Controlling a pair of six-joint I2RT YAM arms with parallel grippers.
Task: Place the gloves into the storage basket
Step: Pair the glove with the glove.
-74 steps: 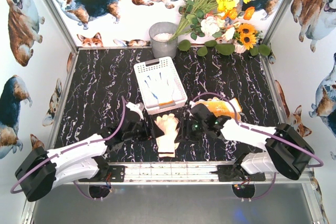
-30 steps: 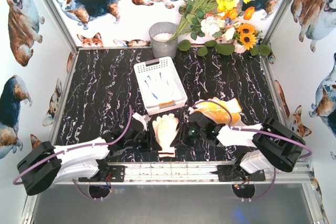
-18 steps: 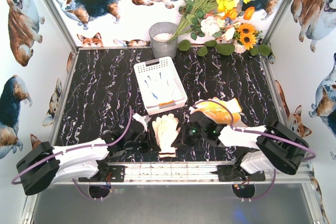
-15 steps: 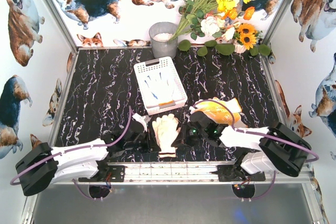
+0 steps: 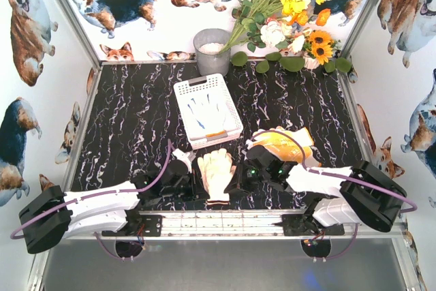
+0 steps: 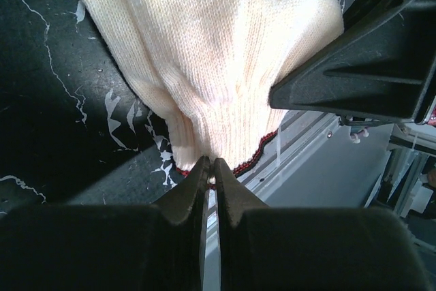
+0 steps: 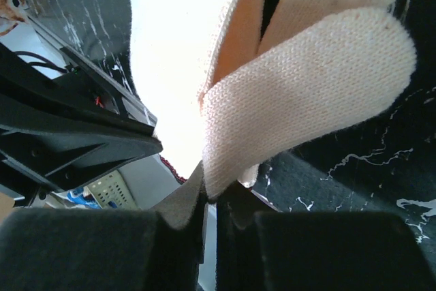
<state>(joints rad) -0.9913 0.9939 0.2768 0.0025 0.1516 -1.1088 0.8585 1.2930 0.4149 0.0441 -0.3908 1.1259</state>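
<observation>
Currently: cream knitted glove with red-edged cuff (image 5: 216, 170) is lying on black marbled counter (image 5: 129, 120), just in front of white latticed plastic basket (image 5: 199, 82); left fingers (image 6: 185, 199) are clamping its cuff edge, right fingers (image 7: 180, 206) are clamping a folded flap of it.

Glove (image 5: 216, 168) on table (image 5: 129, 117), before basket (image 5: 204, 81)

A cream knit glove (image 5: 216, 170), red-edged cuff nearest, lies flat; behind it, the white latticed plastic basket (image 5: 199, 82) holds blue-white gloves (image 5: 208, 114); yellow gloves (image 5: 285, 142) lie rightward.
</observation>
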